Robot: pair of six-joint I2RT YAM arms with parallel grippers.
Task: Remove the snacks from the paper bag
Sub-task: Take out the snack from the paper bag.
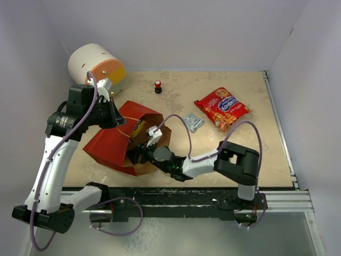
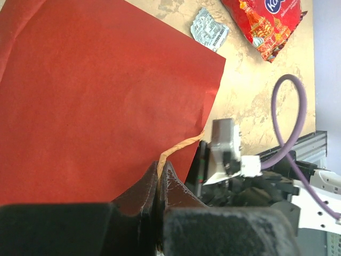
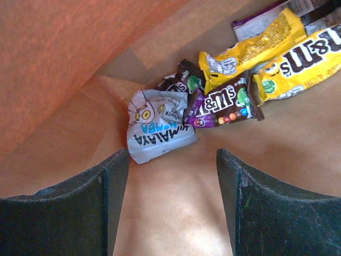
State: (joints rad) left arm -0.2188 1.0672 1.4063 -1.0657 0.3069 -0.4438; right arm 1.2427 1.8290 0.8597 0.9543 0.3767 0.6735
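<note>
The right fingers (image 3: 109, 181) stand open inside the paper bag (image 3: 64, 58), just above the snacks. There is a silver packet (image 3: 157, 130) reading "HIMALAYA", a brown M&M's packet (image 3: 226, 101), and a yellow M&M's packet (image 3: 301, 56) at 1 o'clock. They look light, crinkly and slippery, so I would pinch a flat sealed edge. The left fingers (image 2: 141, 197) are closed on the twine handle (image 2: 181, 146). The red chip bag (image 1: 222, 108) lies on the worktop (image 1: 266, 154).

- The table (image 1: 266, 154) has a beige top, mottled like stone, with paler scuffed patches towards the front.
- Plain pale walls close it in: a back wall (image 1: 176, 32), a left wall (image 1: 21, 80) and a right wall (image 1: 319, 80).
- A metal rail (image 1: 282, 200) runs along the near edge, and a thinner strip (image 1: 281, 133) lines the right side.
- In front of the rail lies a grey surface (image 1: 213, 240).
- The light is soft and even, with faint shadows.
</note>
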